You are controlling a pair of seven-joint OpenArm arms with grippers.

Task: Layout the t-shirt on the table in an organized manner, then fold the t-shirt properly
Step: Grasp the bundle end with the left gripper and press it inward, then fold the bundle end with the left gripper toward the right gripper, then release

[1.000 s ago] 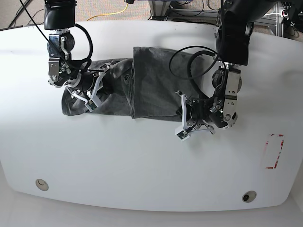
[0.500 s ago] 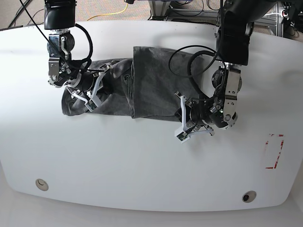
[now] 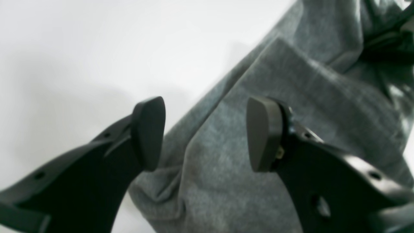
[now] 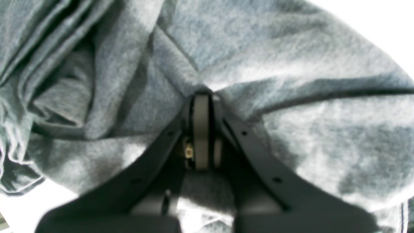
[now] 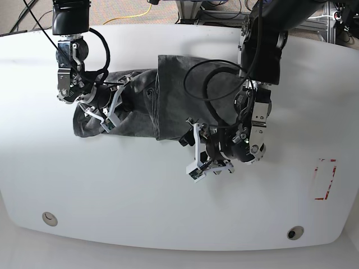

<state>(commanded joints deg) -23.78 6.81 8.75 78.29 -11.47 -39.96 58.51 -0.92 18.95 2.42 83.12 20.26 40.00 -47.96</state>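
On the tabletop (image 5: 168,196) the t-shirt (image 5: 179,101) lies bunched and partly doubled — not yet laid flat, so folding remains. Right end effector (image 4: 201,97) is clamped on a pinch of its cloth; left end effector (image 3: 205,132) hangs with jaws apart over the hem, holding nothing.

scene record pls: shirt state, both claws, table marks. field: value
t-shirt: dark grey, partly folded, wrinkled, lying on the table
left claw: open, pads either side of the shirt's edge, nothing gripped
right claw: shut on a pinch of shirt cloth
red-tape rectangle: by the table's edge, apart from the shirt
grommet holes: two, along the near edge
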